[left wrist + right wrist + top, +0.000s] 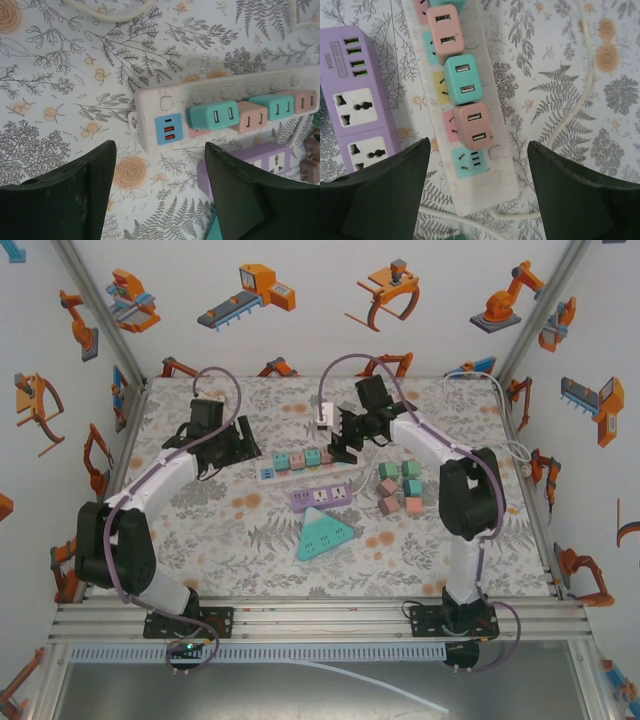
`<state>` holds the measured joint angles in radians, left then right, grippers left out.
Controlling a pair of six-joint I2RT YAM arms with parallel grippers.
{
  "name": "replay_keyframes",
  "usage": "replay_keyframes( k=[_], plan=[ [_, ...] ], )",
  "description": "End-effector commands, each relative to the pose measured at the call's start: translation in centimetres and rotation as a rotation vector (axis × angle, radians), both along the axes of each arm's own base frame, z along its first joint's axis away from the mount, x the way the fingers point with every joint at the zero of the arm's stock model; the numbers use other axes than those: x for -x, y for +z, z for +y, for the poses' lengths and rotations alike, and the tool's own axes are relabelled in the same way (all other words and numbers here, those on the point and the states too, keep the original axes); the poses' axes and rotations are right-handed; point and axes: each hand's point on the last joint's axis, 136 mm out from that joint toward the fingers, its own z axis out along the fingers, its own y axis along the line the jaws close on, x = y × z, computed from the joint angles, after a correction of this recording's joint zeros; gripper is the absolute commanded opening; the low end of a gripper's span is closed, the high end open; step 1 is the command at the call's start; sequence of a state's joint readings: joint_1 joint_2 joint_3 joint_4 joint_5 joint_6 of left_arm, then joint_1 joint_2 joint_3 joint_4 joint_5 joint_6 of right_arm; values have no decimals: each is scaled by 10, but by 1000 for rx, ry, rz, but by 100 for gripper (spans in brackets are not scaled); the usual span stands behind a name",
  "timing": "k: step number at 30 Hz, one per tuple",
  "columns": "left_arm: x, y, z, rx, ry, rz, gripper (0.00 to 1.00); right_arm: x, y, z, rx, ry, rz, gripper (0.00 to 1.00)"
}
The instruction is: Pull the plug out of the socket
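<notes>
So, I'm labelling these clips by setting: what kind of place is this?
Probably a robot lab test cell, not a home: an aluminium frame boxes in the table, the walls carry robot-arm stickers, and power strips lie out as practice props.

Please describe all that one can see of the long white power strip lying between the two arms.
The white power strip is a long bar of slightly grubby white plastic, lying flat on the floral table cover. Four cube adapters, alternately teal and pink, are plugged in along it. One end carries a blue USB panel with a small mounting tab beside it; pale buttons line one edge. A purple strip lies close beside it.
</notes>
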<state>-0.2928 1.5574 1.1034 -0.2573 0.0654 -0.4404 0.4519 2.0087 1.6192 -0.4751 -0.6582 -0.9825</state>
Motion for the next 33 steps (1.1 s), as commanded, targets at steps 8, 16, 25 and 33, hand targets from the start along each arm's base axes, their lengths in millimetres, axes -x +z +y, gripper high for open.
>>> replay_keyframes(
  k=[8, 16, 25, 33],
  plan=[
    [-28, -40, -11, 43, 36, 80, 57, -3, -25, 13, 30, 81, 51, 45],
    [-24, -65, -24, 70, -23, 154, 53, -3, -37, 14, 44, 81, 69, 43],
    [-10, -96, -24, 43, -43, 259, 37, -3, -47, 17, 46, 83, 97, 45],
    [0, -114, -26, 10, -83, 343, 37, -3, -43, 21, 30, 95, 102, 39]
  ],
)
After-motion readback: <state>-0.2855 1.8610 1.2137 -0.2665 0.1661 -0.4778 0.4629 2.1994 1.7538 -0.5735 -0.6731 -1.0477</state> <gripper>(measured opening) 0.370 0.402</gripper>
